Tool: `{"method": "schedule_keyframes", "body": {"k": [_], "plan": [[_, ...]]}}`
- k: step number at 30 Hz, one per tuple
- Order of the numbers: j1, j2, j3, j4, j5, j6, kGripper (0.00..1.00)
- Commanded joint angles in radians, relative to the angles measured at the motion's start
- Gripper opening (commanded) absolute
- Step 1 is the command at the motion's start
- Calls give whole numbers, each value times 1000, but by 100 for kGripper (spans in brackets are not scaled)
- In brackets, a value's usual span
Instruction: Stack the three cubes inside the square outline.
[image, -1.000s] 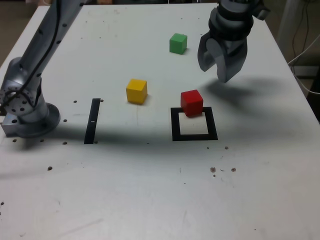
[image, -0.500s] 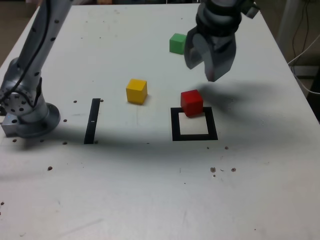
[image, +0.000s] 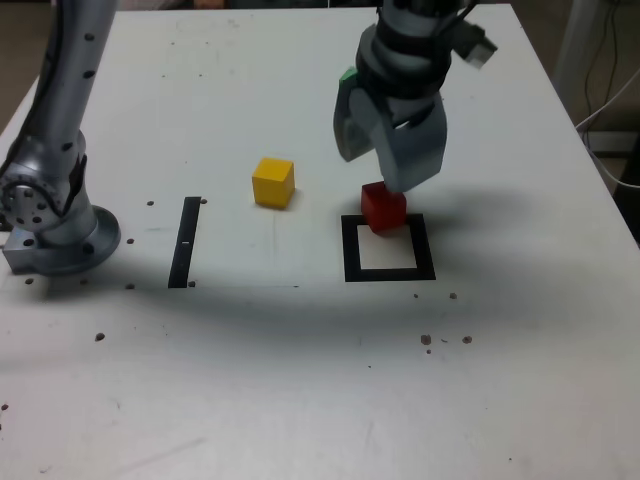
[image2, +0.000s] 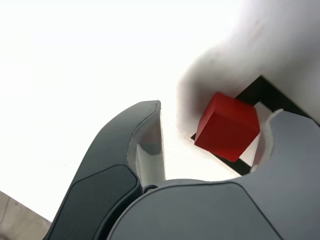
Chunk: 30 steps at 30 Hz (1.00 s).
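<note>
Exterior view shows three cubes on the tabletop (image: 500, 380): one red cube (image: 383, 209) on the square outline's (image: 388, 250) far edge, one yellow cube (image: 272, 182), one green cube (image: 347, 76) mostly hidden. One gripper (image: 388, 158) hangs spread above the red one.

I count three cubes on my table: one red cube (image: 383, 207) at centre right of the exterior frame, one yellow cube (image: 273, 182) left of centre, and one green cube (image: 347, 75) in the upper middle, only a sliver showing beside my arm. There is one square outline (image: 388, 270) just below centre and one straight black strip (image: 185, 241) at left. I have one arm (image: 62, 90) and one gripper (image: 387, 163).
</note>
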Motion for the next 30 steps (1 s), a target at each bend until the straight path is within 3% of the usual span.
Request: {"method": "schedule_keyframes", "body": {"k": [1, 23, 30], "plan": [[-10, -12, 11, -12, -2, -1, 99], [-22, 22, 96, -104, -6, -12, 92], [-32, 34, 123, -140, -3, -51, 78]]}}
